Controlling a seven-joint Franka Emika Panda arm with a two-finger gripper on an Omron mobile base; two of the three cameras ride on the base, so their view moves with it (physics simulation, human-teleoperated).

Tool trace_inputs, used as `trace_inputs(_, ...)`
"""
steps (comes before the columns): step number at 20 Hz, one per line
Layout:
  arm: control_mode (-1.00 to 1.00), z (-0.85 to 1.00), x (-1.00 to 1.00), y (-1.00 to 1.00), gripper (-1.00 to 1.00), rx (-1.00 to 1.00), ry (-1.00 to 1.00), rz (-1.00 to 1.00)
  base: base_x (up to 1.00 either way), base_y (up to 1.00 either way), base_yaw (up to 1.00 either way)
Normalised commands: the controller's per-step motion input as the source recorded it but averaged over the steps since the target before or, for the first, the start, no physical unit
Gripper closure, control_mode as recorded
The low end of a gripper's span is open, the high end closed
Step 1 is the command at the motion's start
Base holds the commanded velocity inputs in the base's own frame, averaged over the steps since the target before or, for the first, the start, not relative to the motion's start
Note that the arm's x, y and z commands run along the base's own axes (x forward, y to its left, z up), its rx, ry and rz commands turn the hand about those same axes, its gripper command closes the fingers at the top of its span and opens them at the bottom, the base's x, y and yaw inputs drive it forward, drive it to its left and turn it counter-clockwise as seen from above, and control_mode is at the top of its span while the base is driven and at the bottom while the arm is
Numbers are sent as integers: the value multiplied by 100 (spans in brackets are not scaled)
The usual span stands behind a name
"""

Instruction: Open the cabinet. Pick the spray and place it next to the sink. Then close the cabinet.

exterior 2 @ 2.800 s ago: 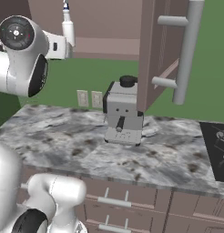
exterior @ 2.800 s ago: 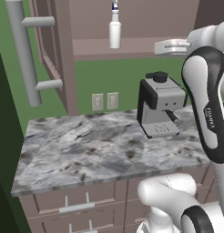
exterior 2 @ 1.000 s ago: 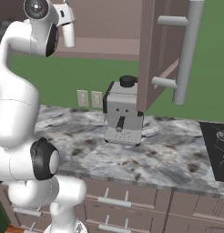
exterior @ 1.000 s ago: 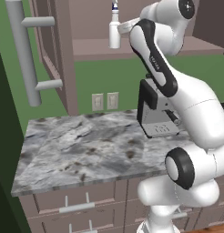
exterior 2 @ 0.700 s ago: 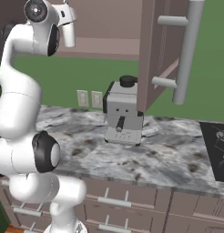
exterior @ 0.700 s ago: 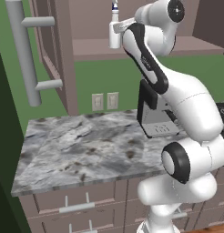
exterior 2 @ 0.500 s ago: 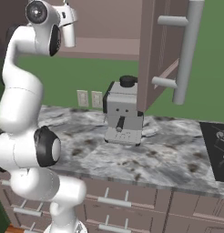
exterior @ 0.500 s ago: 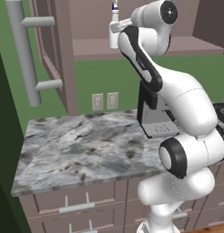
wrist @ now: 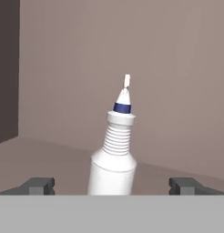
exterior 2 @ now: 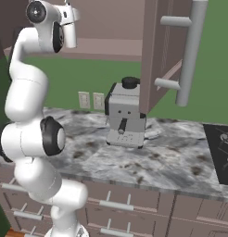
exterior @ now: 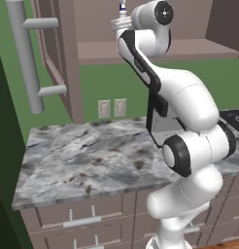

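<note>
Fingers (wrist: pixel 38 185) of the gripper (wrist: pixel 112 186) stand wide apart on either side of the spray (wrist: pixel 113 157), touching nothing, while it stands upright on the shelf inside the open cabinet (exterior: pixel 155 48).

No readable text, labels, brand names, numbers or signs appear anywhere in these views.
</note>
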Motion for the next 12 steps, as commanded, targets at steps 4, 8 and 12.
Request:
trace_inputs(4,-100,10,32,10,-100,4,0,-6,0,0,0)
trace_inputs(8,-100,4,37,4,-100,6,5,-5,0,0,0)
trace_inputs(12,-100,4,32,1,-100,7,6,-5,0,0,0)
